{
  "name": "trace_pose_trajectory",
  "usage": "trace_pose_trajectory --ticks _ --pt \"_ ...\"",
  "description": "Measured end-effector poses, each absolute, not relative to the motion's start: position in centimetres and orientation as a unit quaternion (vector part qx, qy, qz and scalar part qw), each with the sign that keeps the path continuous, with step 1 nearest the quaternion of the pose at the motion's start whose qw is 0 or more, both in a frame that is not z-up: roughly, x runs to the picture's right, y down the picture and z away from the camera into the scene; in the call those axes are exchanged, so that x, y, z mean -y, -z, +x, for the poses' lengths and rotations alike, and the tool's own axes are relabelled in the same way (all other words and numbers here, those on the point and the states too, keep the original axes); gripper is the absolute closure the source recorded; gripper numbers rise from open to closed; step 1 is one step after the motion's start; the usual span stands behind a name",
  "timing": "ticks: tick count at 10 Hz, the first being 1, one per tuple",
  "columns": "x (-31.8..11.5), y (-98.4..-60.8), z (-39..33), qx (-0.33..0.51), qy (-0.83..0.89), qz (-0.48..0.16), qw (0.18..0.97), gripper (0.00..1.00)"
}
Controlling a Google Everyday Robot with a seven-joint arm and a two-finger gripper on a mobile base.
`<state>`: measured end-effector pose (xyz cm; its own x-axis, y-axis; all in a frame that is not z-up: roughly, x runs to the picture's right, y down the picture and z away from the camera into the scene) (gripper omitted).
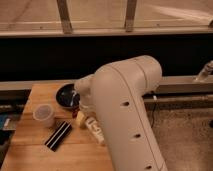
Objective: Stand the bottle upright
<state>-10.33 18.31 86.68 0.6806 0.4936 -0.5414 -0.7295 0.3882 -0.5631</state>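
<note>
The bottle (93,129) is cream-white with a darker label and lies on its side on the wooden table (30,150), close to the table's right edge. Its far end (80,119) points toward the black bowl. My gripper (81,107) reaches down from the big white arm (125,110), just above that end of the bottle and beside the black bowl. The arm hides most of the gripper and the bottle's right side.
A black bowl (66,95) sits at the back of the table. A translucent white cup (44,115) stands at the left. A flat black-and-white striped block (58,135) lies in front of the cup. A dark wall and window rail run behind.
</note>
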Motion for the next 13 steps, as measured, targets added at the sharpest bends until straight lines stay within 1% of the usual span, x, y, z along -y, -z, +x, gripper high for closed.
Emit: trace_pose_trajectory --ticks 4,5,8,10,12,13 --pt "-18.2 -86.7 -10.4 -0.152 -0.37 -0.407 0.821 0.2" --pt "-18.2 -86.7 -10.4 -0.152 -0.369 -0.406 0.822 0.25" --pt "-17.6 -86.3 -10.4 -0.155 -0.365 -0.398 0.827 0.52" --pt "-16.9 -85.8 -10.4 -0.155 -0.362 -0.39 0.832 0.75" --pt "-16.2 -85.3 -10.4 -0.154 -0.36 -0.381 0.837 0.93" --pt "-15.4 -84.8 -10.5 -0.153 -0.358 -0.374 0.842 0.99"
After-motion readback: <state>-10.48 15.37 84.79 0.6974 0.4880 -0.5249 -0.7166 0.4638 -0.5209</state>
